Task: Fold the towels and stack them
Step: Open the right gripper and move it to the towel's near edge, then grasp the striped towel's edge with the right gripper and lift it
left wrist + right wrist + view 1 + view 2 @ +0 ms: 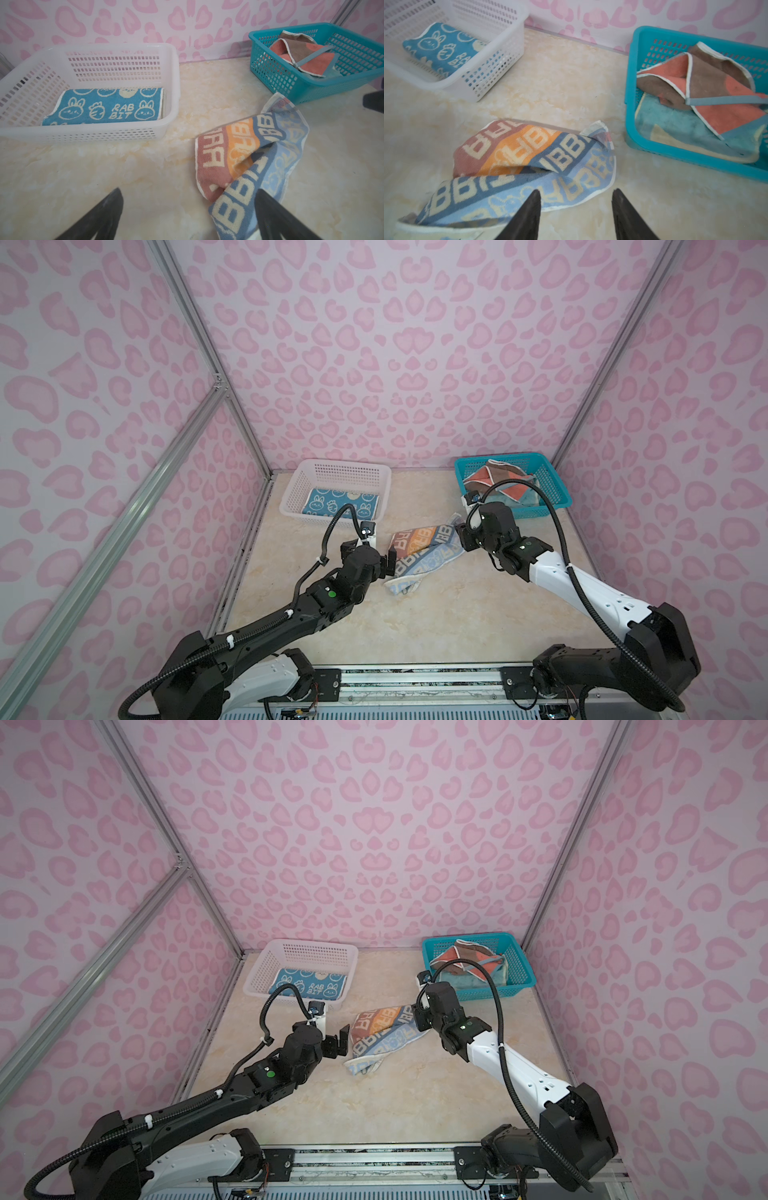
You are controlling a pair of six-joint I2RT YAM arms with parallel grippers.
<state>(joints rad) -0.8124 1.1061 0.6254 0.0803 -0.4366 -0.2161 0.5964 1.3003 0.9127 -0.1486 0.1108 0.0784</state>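
Arms both stretched low over the surface (pixel 415 626), meeting at my lettered towel (pixel 419 547): left fingers (pixel 268 212) spread wide at its 9 o'clock edge, right fingers (pixel 529 207) parted at 3 o'clock, gripping nothing.

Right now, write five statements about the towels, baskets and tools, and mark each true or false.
1. The rabbit towel lies folded in the white basket. True.
2. The lettered towel lies in the teal basket. False: it lies crumpled on the tabletop, outside both baskets.
3. The left tool is open. True.
4. The right tool grips the orange-brown towel. False: its jaws stand apart, empty, beside the lettered towel.
5. The teal basket is empty. False: it holds the orange-brown towel over a teal towel.
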